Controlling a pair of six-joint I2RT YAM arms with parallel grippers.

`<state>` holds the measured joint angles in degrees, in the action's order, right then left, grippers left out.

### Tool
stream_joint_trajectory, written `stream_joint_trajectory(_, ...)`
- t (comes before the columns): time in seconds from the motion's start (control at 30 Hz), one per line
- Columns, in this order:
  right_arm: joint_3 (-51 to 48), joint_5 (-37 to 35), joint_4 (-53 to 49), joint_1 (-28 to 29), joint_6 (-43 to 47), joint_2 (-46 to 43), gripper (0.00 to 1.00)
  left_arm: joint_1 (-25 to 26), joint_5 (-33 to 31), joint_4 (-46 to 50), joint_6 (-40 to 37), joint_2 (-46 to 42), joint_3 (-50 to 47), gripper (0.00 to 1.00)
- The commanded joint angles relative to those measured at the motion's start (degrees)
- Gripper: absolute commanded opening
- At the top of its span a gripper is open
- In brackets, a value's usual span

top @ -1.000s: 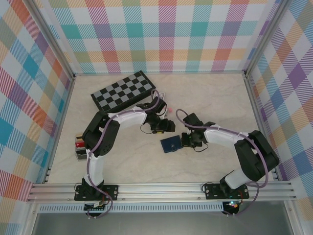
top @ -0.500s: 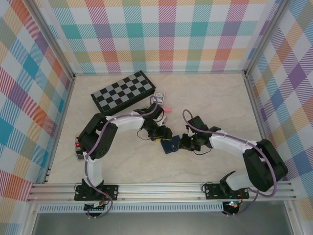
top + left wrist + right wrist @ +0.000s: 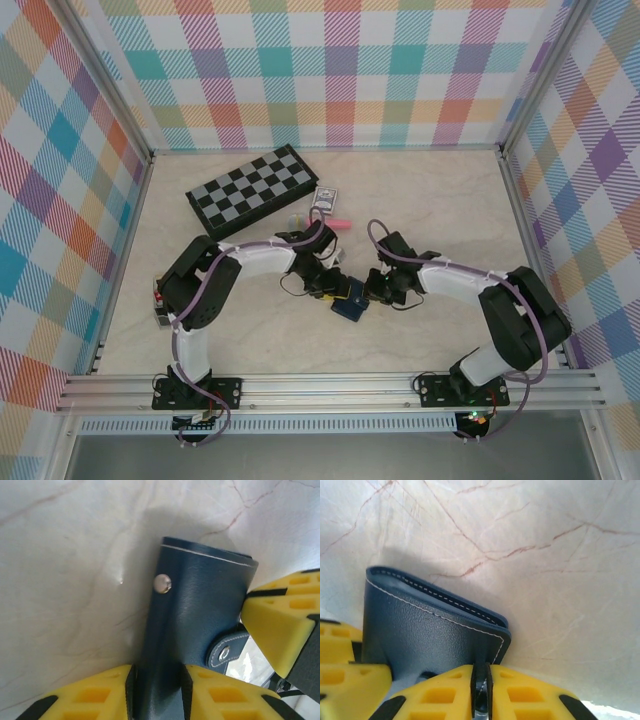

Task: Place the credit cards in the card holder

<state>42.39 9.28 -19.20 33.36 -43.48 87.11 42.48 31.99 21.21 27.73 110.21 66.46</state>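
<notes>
The two arms reached inward from their bases at the near edge of the surface (image 3: 440, 210) and met at its middle. The card holder (image 3: 350, 300) sat there between them, folded shut with its navy outside showing.

The left gripper (image 3: 157, 687) was at the holder's left side. Its yellow pads (image 3: 90, 697) were closing on either side of the holder's near edge, not yet pinching it. In the left wrist view a round metal stud (image 3: 162, 583) showed on the navy face. A stitched snap tab (image 3: 227, 650) lay lower right, beside a yellow finger of the other arm.

The right gripper (image 3: 481, 682) was at the holder's right side. Its fingers were drawn almost together, with a thin stitched edge of the holder caught in the narrow gap between them. Whether the holder lay flat or was raised off the surface could not be told.

A small container (image 3: 158, 298) with something red inside sat at the left, partly hidden by the left arm's elbow. Its contents were too small to make out.

Beyond the grippers lay a small pink object (image 3: 340, 222), and just past it a small patterned pack (image 3: 325, 197). Farthest back, a folded black-and-grey checkered board (image 3: 255, 187) lay at an angle near the rear wall.
</notes>
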Motion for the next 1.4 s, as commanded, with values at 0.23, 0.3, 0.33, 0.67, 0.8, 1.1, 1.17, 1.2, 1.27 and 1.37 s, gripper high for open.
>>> stream_joint_trajectory(0.23, 4.10, -2.58, -3.55, -0.08, 1.42, 0.82, 0.18, 1.67, 0.37, -11.93, 7.30, -6.59, -5.85, 0.08)
stream_joint_trajectory(0.3, 4.56, -2.44, -4.73, 0.02, 1.99, -0.52, 0.21, 1.60, 0.35, -13.99, 9.10, -7.60, -6.93, 0.07)
stream_joint_trajectory(0.33, 4.48, -2.23, -4.86, 0.11, 2.21, -1.46, 0.24, 1.62, 0.49, -15.19, 10.10, -8.10, -7.47, 0.07)
stream_joint_trajectory(0.67, 4.10, -2.57, -2.50, 4.61, 2.47, -3.26, 0.40, 1.65, -1.40, -17.63, 13.07, -10.22, -8.38, 0.04)
stream_joint_trajectory(0.8, 4.63, -6.36, -2.51, 5.96, 1.82, 0.11, 0.42, 1.73, -0.37, -19.27, 13.81, -9.93, -8.91, 0.04)
stream_joint_trajectory(1.1, 5.22, -19.28, -4.46, 6.10, 2.24, 5.23, 0.25, 1.71, 1.09, -17.94, 13.87, -10.32, -9.13, 0.00)
stream_joint_trajectory(1.17, 5.91, -22.07, -7.21, 5.99, 2.09, 4.54, 0.19, 1.66, -0.32, -15.67, 13.37, -10.85, -9.45, 0.00)
stream_joint_trajectory(1.2, 6.31, -23.56, -8.85, 6.01, 2.07, 4.10, 0.17, 1.68, -1.18, -14.76, 13.05, -11.21, -9.72, 0.00)
stream_joint_trajectory(1.27, 6.65, -25.99, -11.62, 5.64, 2.01, 3.23, 0.16, 1.64, -1.95, -14.12, 12.77, -11.81, -10.73, 0.00)
stream_joint_trajectory(1.37, 5.62, -26.14, -12.72, 4.37, 2.66, 1.70, 0.15, 1.58, -3.12, -14.00, 13.05, -12.31, -12.01, 0.00)
